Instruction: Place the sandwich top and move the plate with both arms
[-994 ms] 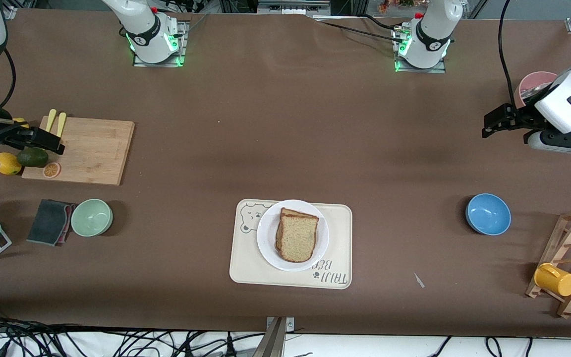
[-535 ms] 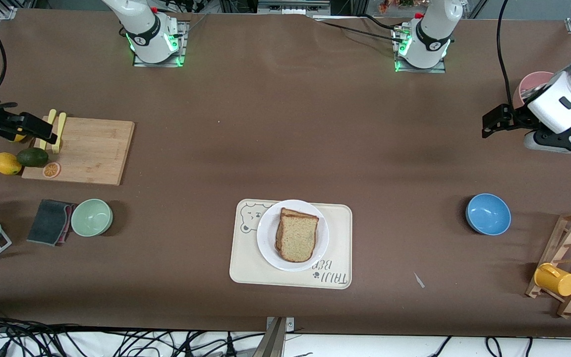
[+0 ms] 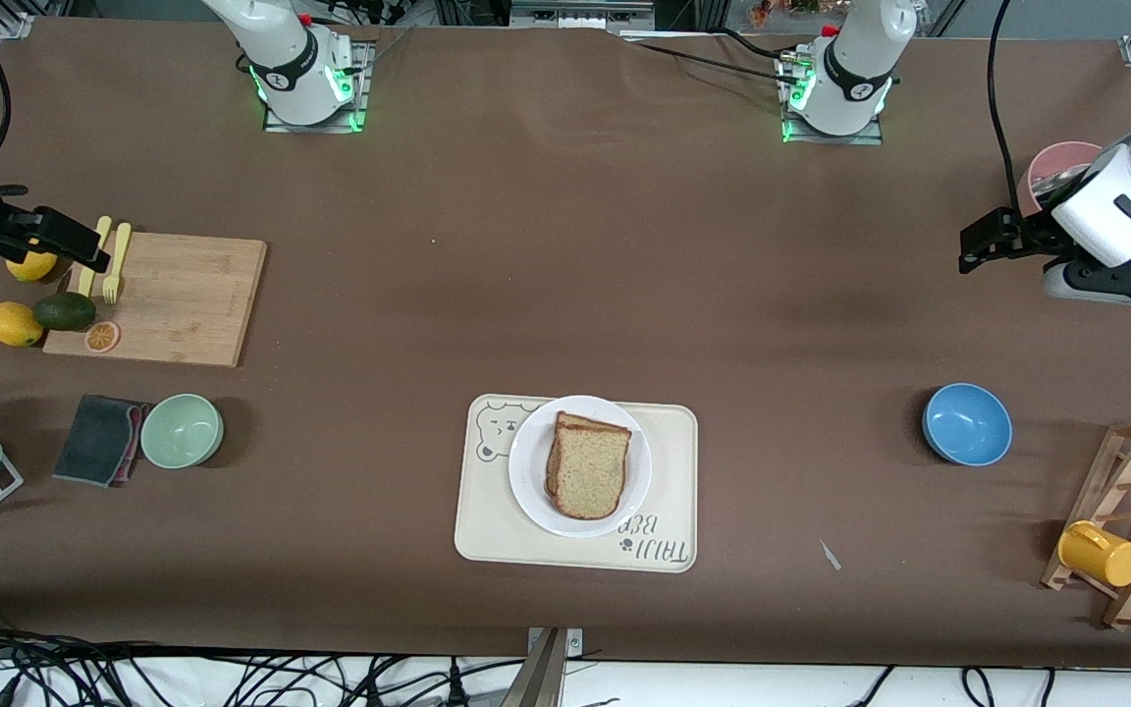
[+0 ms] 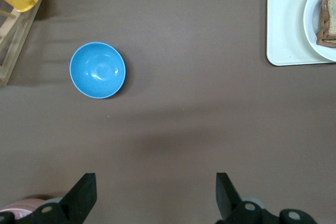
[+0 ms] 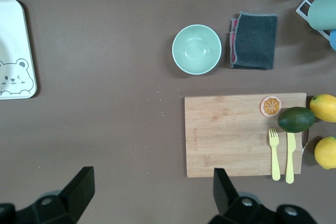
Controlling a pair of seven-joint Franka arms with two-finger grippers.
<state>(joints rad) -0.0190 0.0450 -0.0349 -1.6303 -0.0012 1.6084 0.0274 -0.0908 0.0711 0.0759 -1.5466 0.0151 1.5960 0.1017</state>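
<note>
Bread, the sandwich top, lies on the plate at 6 o'clock. We see the right gripper risen toward 9; the left gripper barely shifts at 3; both gape empty.

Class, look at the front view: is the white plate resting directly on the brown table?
No, the plate sits on the cream bear tray, with the sandwich top lying on it.

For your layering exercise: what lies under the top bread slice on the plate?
Under the sandwich top a second slice's crust edge shows, on the plate. Any filling between them is covered.
</note>
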